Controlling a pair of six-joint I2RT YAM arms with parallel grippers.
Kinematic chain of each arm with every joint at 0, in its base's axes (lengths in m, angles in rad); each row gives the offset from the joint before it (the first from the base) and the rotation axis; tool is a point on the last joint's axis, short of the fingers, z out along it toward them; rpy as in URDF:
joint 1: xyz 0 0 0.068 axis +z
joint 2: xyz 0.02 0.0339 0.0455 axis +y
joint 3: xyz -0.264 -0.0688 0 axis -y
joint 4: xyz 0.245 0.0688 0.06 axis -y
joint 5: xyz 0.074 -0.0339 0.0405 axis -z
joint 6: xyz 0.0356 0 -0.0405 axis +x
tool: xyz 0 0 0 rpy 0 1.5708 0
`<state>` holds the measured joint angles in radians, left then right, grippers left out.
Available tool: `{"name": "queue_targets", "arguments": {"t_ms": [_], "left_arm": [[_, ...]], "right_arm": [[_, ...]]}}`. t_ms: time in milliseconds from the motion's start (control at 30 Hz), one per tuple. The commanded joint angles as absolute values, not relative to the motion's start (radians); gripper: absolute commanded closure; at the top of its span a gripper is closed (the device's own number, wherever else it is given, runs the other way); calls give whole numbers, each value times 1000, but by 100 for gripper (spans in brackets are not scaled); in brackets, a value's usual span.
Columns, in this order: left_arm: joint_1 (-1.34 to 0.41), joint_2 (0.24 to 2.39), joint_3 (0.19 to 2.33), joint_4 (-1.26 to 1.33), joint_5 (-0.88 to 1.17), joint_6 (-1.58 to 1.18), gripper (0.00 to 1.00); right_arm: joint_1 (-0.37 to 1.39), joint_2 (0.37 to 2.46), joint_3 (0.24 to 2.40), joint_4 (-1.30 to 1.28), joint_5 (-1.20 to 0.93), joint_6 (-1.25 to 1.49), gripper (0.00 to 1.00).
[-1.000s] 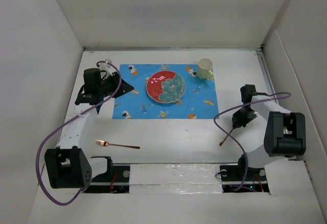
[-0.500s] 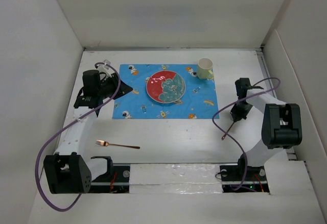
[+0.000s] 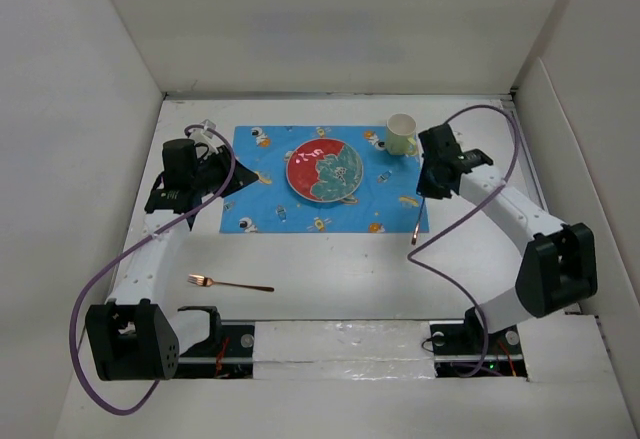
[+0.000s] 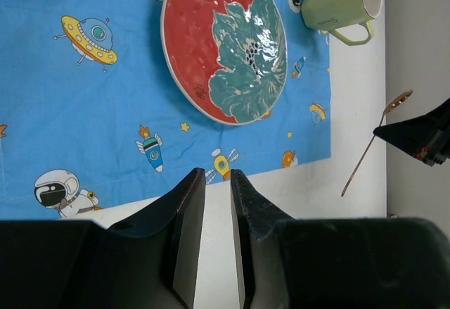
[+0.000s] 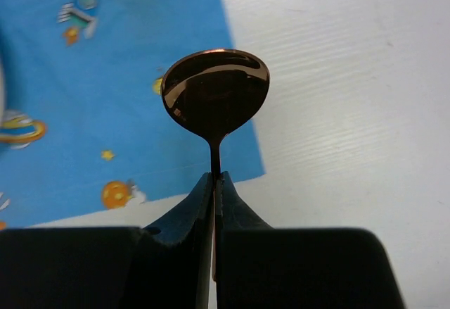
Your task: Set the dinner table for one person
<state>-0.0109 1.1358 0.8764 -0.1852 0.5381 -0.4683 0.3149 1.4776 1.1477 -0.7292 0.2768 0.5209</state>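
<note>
Our right claw [image 5: 214,179] clamps the spoon [image 5: 214,91] over the right edge of the mat [image 3: 260,209], handle pointing nearward along the bench [image 3: 340,264]; our left claw [image 4: 216,175] ajar, empty.

Handle of spoon [image 5: 214,92] hidden between fingers [image 5: 184,216]

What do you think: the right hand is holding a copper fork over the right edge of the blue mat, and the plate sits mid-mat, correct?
Not quite: the right hand holds a copper spoon, not a fork; the right wrist view shows its round bowl. It is over the right edge of the blue mat, and the plate sits mid-mat.
</note>
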Motion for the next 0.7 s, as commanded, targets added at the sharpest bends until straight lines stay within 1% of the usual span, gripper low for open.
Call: {"name": "queue_targets", "arguments": {"t_ms": [0,33,133,267,333,400,433,533,667], "left_arm": [[-5,1117,902,-179,532,-468,81],[-5,1117,902,-181,535,-468,81],[-5,1114,911,-189,534,-466,82],[-5,1097,923,-219,522,-462,82],[-14,1086,925,-232,517,-454,81],[-14,1074,922,-248,512,-449,82],[-14,1063,922,-253,506,-448,81],[-14,1046,914,-270,499,-443,81],[-14,1031,914,-316,459,-439,76]], "right_arm": [[408,1555,1268,-761,258,489,100],[428,1587,1346,-759,258,474,100],[483,1736,1475,-767,259,430,100],[495,1937,1743,-805,236,368,100],[486,2040,1819,-818,221,348,100],[486,2098,1906,-842,204,339,100],[474,2146,1930,-847,201,337,100],[450,2198,1980,-844,192,341,100],[425,2282,2031,-848,178,339,100]]}}
